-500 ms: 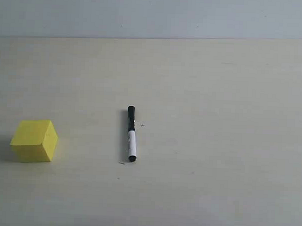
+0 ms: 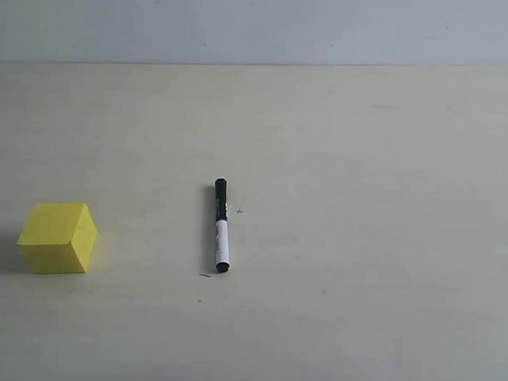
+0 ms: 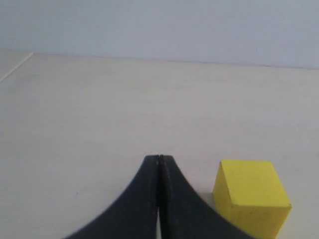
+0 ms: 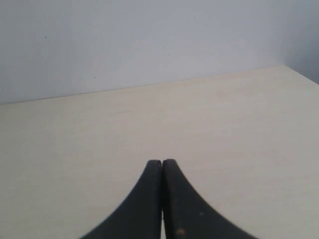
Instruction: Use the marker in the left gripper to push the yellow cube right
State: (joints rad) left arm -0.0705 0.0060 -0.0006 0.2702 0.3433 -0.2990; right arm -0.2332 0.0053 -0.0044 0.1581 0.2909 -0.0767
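Observation:
The yellow cube [image 2: 58,237] sits on the pale table at the left of the exterior view; the left wrist view shows the yellow cube [image 3: 250,196] too, well ahead of and below my left gripper [image 3: 159,158]. That gripper is shut with nothing between its fingers. The marker [image 2: 221,225] lies loose on the table near the middle, black cap half farther away, white barrel nearer. No gripper touches it. My right gripper [image 4: 162,162] is shut and empty over bare table. Neither arm shows in the exterior view.
The light wooden table [image 2: 361,246] runs back to a pale grey wall [image 2: 261,26]. A table edge [image 3: 15,67] shows in the left wrist view, and a corner edge [image 4: 301,72] in the right wrist view.

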